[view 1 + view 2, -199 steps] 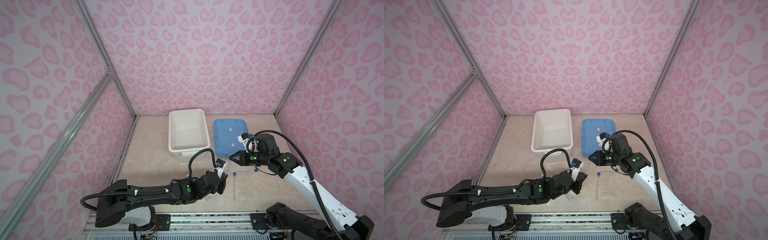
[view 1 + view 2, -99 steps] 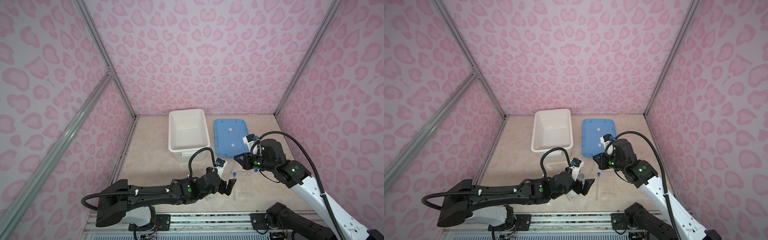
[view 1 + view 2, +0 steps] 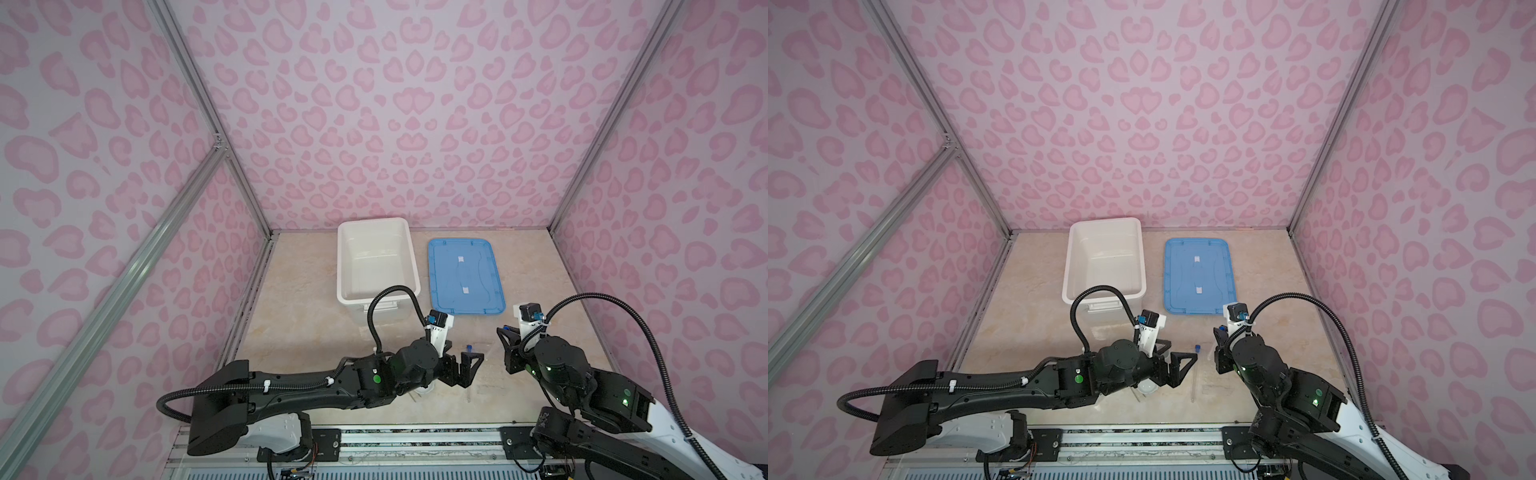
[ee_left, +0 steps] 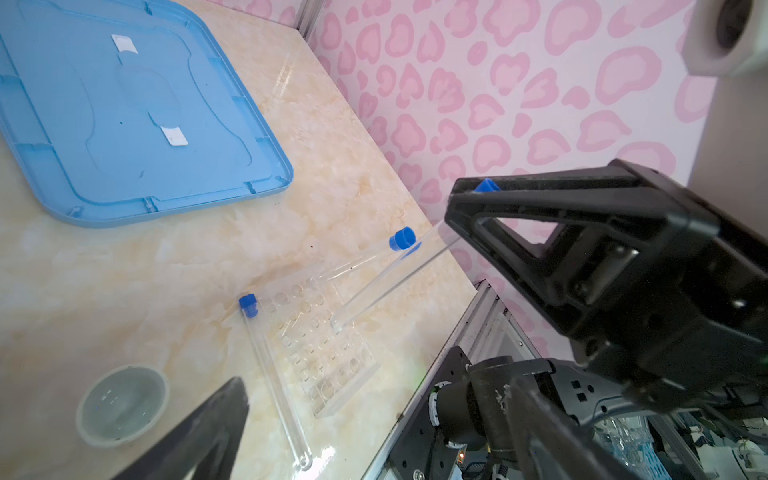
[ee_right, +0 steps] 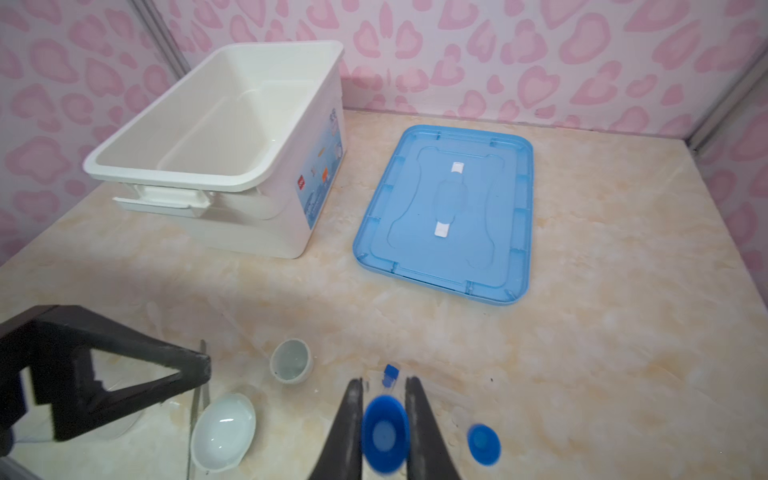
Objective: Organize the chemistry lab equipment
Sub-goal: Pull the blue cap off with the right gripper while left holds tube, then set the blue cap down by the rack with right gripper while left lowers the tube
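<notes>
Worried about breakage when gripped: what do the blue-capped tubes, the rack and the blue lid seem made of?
Tubes: clear, glossy, thin-walled, table showing through; glass or hard plastic, cannot tell which. Rack: thick clear slab with rows of holes, probably acrylic. Lid: smooth blue with moulded ribs and a soft sheen, looks like plastic.

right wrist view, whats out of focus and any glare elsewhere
Right wrist view: the blue cap between the right gripper's fingers is blurred, too near the lens; white box and blue lid sharp. Left wrist view: glare on the tabletop at the tip of the lying tube.
</notes>
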### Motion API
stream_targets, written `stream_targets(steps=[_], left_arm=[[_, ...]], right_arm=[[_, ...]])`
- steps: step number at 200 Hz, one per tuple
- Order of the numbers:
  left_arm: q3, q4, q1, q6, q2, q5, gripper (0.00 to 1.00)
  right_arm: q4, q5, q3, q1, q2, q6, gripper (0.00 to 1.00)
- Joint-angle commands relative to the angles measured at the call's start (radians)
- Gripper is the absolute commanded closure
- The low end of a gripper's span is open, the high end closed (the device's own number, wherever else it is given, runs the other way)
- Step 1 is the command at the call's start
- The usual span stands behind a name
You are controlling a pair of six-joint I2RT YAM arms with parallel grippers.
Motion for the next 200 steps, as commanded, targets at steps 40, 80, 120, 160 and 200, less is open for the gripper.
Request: stream_targets(steps=[40,80,120,160,200], left_arm=[[0.045,-0.009,0.002,-0.03,0.05,0.012,0.01],[0.039,-0.012,0.002,-0.031,0.048,0.004,0.01],[0.025,-0.02,0.002,-0.024,0.032,-0.003,0.0],[0.026,-0.02,0.004,-0.021,0.033,-0.003,0.0],[0.028,-0.028,0.004,-0.007,0.032,0.004,0.0]], right_arm=[[-0.111,0.247,-0.077,0.014,-0.105,0.263,0.89],[-0.159,0.27,-0.102,0.017,-0.082,0.358,0.89],[-0.068,0.207,-0.141,0.017,-0.096,0.3,0.9],[-0.101,0.213,-0.168,0.028,-0.101,0.387,0.9],[-0.116,0.228,-0.157,0.04,-0.114,0.402,0.91]])
